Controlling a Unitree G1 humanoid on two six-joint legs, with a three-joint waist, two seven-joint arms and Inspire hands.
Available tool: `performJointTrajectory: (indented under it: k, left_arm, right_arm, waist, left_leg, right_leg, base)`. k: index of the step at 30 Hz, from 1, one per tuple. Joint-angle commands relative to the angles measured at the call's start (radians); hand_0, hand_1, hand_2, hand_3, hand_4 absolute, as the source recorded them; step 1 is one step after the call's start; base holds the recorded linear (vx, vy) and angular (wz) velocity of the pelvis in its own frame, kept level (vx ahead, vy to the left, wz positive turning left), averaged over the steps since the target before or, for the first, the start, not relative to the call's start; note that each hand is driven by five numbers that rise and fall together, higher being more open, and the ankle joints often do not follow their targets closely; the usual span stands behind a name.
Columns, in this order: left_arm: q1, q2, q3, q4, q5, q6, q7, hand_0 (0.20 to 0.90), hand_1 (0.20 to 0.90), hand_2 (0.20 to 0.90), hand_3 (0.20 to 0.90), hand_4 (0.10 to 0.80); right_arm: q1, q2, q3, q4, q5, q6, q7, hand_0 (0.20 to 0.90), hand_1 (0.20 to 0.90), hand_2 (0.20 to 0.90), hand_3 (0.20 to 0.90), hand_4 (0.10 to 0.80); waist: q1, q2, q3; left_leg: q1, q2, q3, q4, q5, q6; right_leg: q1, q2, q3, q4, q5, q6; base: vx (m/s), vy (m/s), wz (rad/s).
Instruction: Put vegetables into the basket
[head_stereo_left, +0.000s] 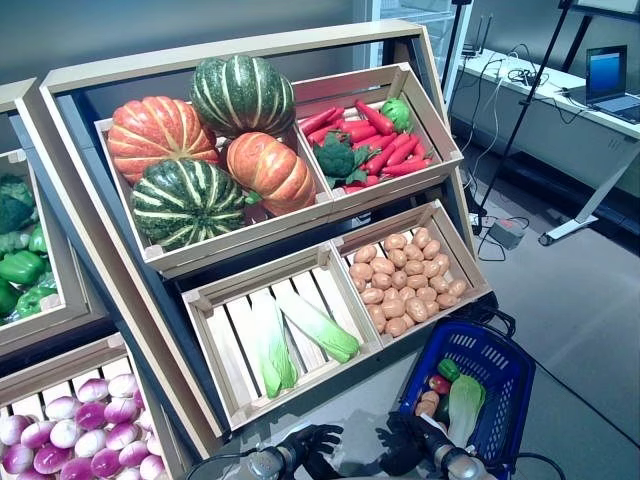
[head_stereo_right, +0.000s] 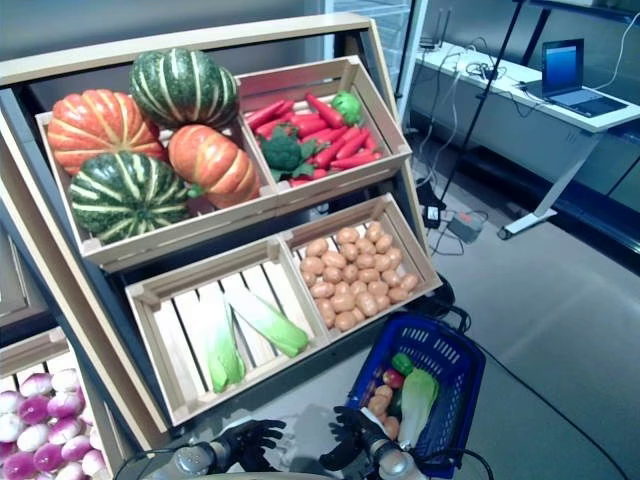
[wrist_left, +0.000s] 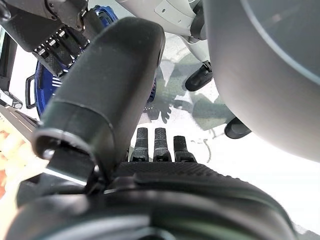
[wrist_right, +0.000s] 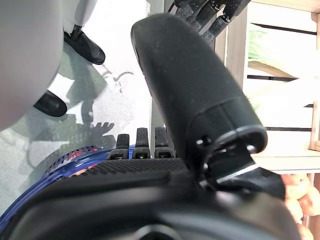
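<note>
1. We see a blue plastic basket (head_stereo_left: 497, 372) standing on the grey floor (head_stereo_left: 570, 320) at the foot of a wooden produce stand (head_stereo_left: 240, 50), just below its lower right crate.
2. Inside the basket lie a pale green cabbage (head_stereo_left: 464, 400), a small green pepper (head_stereo_left: 449, 369), something small and red, and a few potatoes by the near wall.
3. Our right hand (head_stereo_left: 412, 437) hangs low beside the basket's near left edge, fingers loosely extended and holding nothing; its wrist view shows the fingers straight, over the floor and the basket rim.
4. Our left hand (head_stereo_left: 312, 440) hangs just beside the right one, a little apart from it, fingers relaxed and spread, also empty.
5. The lower right crate (head_stereo_left: 470, 262) is filled with brown potatoes (head_stereo_left: 405, 280).
6. The lower left crate (head_stereo_left: 205, 300) holds two long pale green cabbages (head_stereo_left: 315, 325) on its slats.
7. The upper right crate (head_stereo_left: 440, 130) holds red peppers (head_stereo_left: 385, 150), a dark broccoli head (head_stereo_left: 338, 158) and a green pepper (head_stereo_left: 397, 113).
8. The upper left crate (head_stereo_left: 240, 245) holds four pumpkins (head_stereo_left: 240, 95), two striped green and two orange.
9. To the left, a neighbouring stand shows green vegetables (head_stereo_left: 22, 265) above and purple-white onions (head_stereo_left: 80, 430) below.
10. At the far right, a laptop (head_stereo_left: 608, 78) sits open on a white desk (head_stereo_left: 560, 115).
</note>
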Motion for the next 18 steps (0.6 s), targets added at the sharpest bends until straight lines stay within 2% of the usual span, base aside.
performJointTrajectory:
  k: [1,7,10,14,17,18]
  left_arm:
    - [-0.078,-0.021,0.004,0.012,0.008,-0.086,0.023,0.900,0.900,0.900,0.900,0.800]
    - [-0.081,-0.019,0.007,0.007,-0.051,-0.080,0.002,0.900,0.900,0.900,0.900,0.800]
    - [-0.085,-0.017,0.008,0.004,-0.054,-0.122,0.018,0.900,0.900,0.900,0.900,0.800]
    - [-0.086,-0.006,0.013,-0.028,-0.028,-0.191,0.114,0.900,0.900,0.900,0.900,0.800]
    - [-0.083,0.006,0.019,-0.067,-0.005,-0.209,0.172,0.900,0.900,0.900,0.900,0.800]
    - [-0.081,0.018,0.021,-0.103,0.020,-0.232,0.214,0.900,0.900,0.900,0.900,0.800]
  right_arm:
    - [-0.071,-0.003,-0.004,-0.010,0.041,-0.092,0.026,0.900,0.900,0.900,0.900,0.800]
    - [-0.078,-0.009,0.003,-0.011,0.048,-0.104,0.022,0.900,0.900,0.900,0.900,0.800]
    - [-0.087,-0.011,0.002,-0.016,0.034,-0.102,0.003,0.900,0.900,0.900,0.900,0.800]
    - [-0.084,-0.021,-0.011,-0.043,0.095,-0.119,-0.022,0.900,0.900,0.900,0.900,0.800]
    - [-0.079,-0.025,-0.019,-0.067,0.122,-0.138,-0.031,0.900,0.900,0.900,0.900,0.800]
    - [-0.072,-0.029,-0.029,-0.097,0.186,-0.153,0.004,0.900,0.900,0.900,0.900,0.800]
  waist:
    - [-0.010,-0.018,0.022]
    - [-0.012,-0.018,0.033]
    - [-0.012,-0.015,0.041]
    - [-0.010,-0.013,0.046]
    - [-0.008,-0.012,0.050]
    - [-0.007,-0.010,0.052]
  left_leg:
    - [0.026,-0.052,0.031,0.010,-0.103,0.046]
    - [0.019,-0.050,0.042,0.010,-0.099,0.045]
    - [0.016,-0.050,0.041,0.010,-0.097,0.046]
    - [0.020,-0.051,0.038,0.010,-0.098,0.044]
    - [0.021,-0.051,0.037,0.010,-0.097,0.044]
    - [0.022,-0.052,0.033,0.010,-0.096,0.043]
  right_leg:
    - [0.028,0.019,0.024,0.006,-0.015,-0.030]
    - [0.019,0.022,0.031,0.006,-0.010,-0.033]
    - [0.015,0.023,0.035,0.006,-0.007,-0.035]
    - [0.019,0.023,0.030,0.006,-0.008,-0.034]
    - [0.022,0.022,0.026,0.006,-0.009,-0.036]
    - [0.024,0.022,0.021,0.006,-0.011,-0.037]
  base:
    - [0.000,0.000,0.00]
    - [-0.013,-0.004,-0.02]
    - [-0.010,-0.001,-0.01]
    - [0.000,0.000,0.00]
    - [0.000,0.000,0.00]
    - [0.000,0.000,0.00]
